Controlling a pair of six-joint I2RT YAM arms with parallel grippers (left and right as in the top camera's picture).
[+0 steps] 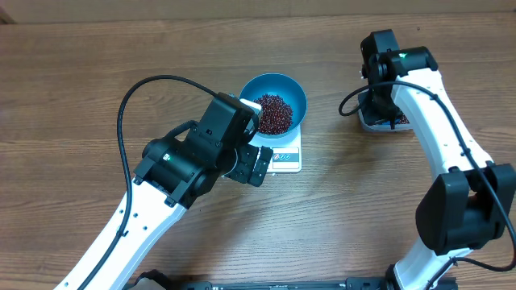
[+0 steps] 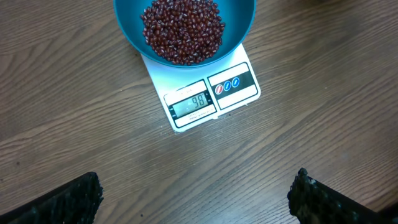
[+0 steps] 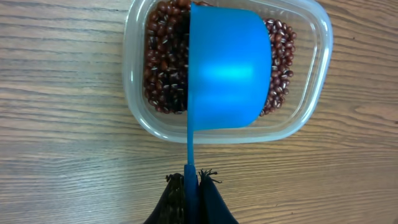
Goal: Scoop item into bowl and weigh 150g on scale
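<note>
The bright blue bowl (image 1: pixel 292 90) stands on the white scale (image 1: pixel 287 159) with a heap of dark red-brown beans (image 1: pixel 272 113) inside. In the left wrist view the bowl (image 2: pixel 241 18), its beans (image 2: pixel 182 30) and the scale (image 2: pixel 242 93) lie ahead, and the display reads 98. My left gripper (image 2: pixel 196 186) hangs open over bare wood just in front of the scale, holding nothing. My right gripper (image 3: pixel 192 180) is shut on the thin handle of a small blue scoop (image 3: pixel 227 74). The scoop is turned on its side over a clear tub (image 3: pixel 314 106) of beans (image 3: pixel 160 68).
The clear tub (image 1: pixel 372 122) stands at the right of the table, under my right gripper (image 1: pixel 380 103), about a hand's width from the bowl. My left gripper (image 1: pixel 260 163) and its black cable crowd the scale's left side. Bare wood lies all around.
</note>
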